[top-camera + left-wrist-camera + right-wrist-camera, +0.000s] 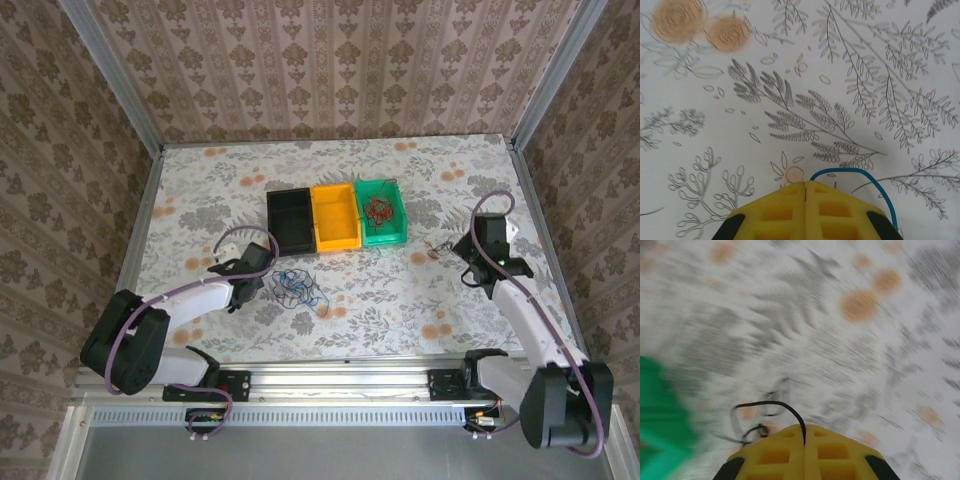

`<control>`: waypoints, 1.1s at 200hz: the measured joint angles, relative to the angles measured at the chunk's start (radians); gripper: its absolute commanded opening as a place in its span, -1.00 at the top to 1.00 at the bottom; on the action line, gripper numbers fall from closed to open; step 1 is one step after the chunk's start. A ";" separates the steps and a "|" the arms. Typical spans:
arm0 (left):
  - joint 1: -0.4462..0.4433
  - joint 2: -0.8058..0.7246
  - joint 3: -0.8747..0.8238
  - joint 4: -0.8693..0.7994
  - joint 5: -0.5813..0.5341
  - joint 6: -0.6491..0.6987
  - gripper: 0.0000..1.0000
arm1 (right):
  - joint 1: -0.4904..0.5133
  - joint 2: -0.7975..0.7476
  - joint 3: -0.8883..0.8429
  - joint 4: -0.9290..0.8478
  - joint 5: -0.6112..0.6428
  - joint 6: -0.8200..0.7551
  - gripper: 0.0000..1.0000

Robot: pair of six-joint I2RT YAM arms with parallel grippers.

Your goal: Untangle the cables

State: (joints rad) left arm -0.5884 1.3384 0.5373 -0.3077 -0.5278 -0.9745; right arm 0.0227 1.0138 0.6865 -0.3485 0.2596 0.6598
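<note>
Now: left gripper [806, 187] clamped on blue cable [850, 169], right gripper [805, 430] on black cable [771, 402]; right arm moving fast, raised.

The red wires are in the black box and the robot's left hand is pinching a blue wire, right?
Not quite. The top view shows the red wires in the green box, not the black one. The left gripper is indeed shut on a blue wire.
</note>
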 measured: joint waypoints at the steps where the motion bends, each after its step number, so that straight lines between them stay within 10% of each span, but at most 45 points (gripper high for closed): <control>1: 0.000 -0.001 -0.004 0.006 0.002 -0.002 1.00 | 0.005 -0.002 0.005 0.000 0.001 -0.003 1.00; 55: -0.002 -0.046 -0.103 0.132 0.029 -0.074 1.00 | 0.197 0.045 0.299 0.080 -0.060 -0.126 1.00; 133: -0.006 -0.095 -0.137 0.167 0.035 -0.110 1.00 | 0.359 0.539 0.607 0.192 -0.288 -0.141 0.95; 174: -0.006 -0.105 -0.137 0.175 0.035 -0.110 1.00 | 0.414 0.764 0.702 0.189 -0.359 -0.145 0.16; 220: -0.006 -0.105 -0.137 0.181 0.041 -0.109 1.00 | 0.520 0.766 0.656 0.172 -0.377 -0.206 0.12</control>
State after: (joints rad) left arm -0.5949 1.2339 0.4004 -0.1265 -0.4866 -1.0840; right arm 0.5430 1.7798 1.3422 -0.1761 -0.1177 0.4541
